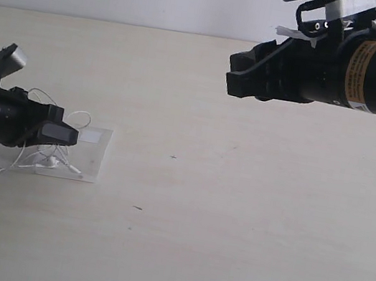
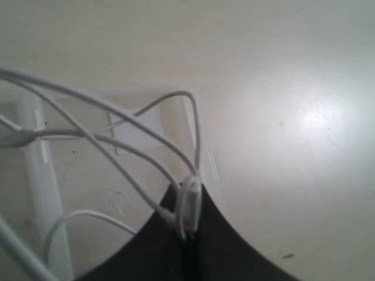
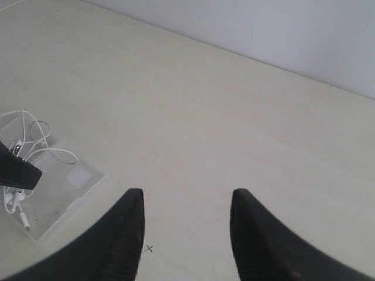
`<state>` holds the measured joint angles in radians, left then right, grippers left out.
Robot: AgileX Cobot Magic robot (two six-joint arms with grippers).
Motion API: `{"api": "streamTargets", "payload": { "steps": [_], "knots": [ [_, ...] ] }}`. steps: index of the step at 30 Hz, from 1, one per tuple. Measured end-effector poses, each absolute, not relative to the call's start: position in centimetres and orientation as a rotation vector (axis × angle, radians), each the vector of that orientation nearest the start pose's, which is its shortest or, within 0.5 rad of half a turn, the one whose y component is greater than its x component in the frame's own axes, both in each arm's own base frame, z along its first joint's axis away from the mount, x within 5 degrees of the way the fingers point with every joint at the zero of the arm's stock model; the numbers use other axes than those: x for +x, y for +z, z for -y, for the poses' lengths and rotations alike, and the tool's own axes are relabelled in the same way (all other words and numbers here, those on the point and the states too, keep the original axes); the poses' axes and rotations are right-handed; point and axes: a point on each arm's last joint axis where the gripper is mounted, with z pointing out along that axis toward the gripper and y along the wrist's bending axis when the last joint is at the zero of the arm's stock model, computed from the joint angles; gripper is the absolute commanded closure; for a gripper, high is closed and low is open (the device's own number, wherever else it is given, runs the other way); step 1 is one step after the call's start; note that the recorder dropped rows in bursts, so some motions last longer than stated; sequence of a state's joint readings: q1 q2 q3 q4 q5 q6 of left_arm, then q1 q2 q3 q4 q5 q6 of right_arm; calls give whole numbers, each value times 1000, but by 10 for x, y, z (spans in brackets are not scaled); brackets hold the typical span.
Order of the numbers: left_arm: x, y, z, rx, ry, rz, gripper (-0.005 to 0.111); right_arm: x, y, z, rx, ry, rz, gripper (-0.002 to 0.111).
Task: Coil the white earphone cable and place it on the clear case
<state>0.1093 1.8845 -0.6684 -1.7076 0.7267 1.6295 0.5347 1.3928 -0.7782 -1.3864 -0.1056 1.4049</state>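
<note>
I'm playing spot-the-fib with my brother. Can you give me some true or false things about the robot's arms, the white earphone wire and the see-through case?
1. The left gripper is shut on the white earphone cable. True.
2. The right gripper holds an earbud. False: its jaws are open and empty, raised above the table.
3. Part of the cable rests on the clear case. True.
4. The case lies below the right gripper. False: it lies below the left gripper, far from the right one.
5. The case has a small white square label. True.
</note>
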Motion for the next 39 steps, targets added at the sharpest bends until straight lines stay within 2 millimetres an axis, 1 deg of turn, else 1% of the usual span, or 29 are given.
{"api": "streamTargets", "payload": {
  "steps": [5, 7, 11, 18, 24, 30, 33, 37, 39],
  "knots": [
    [292, 106, 33, -15, -1015, -2424, 107, 249, 257, -158, -599, 444, -2020, 62],
    [295, 108, 33, -22, -1020, -2409, 107, 249, 257, -158, -599, 444, -2020, 62],
    [304, 109, 28, -37, -936, -2415, 107, 249, 257, -158, -599, 444, -2020, 62],
    [305, 107, 25, -36, -875, -2431, 107, 249, 257, -158, -600, 443, -2019, 62],
    [304, 106, 25, -26, -873, -2433, 107, 249, 257, -158, -600, 443, -2019, 62],
    [303, 107, 26, 23, -890, -2435, 106, 249, 257, -158, -600, 443, -2019, 62],
    [302, 106, 27, 33, -889, -2438, 95, 249, 257, -158, -600, 443, -2019, 62],
    [302, 106, 27, 33, -890, -2440, 74, 249, 257, -158, -600, 443, -2019, 62],
    [302, 106, 27, 30, -891, -2442, 68, 249, 257, -158, -602, 442, -2018, 62]
  ]
}}
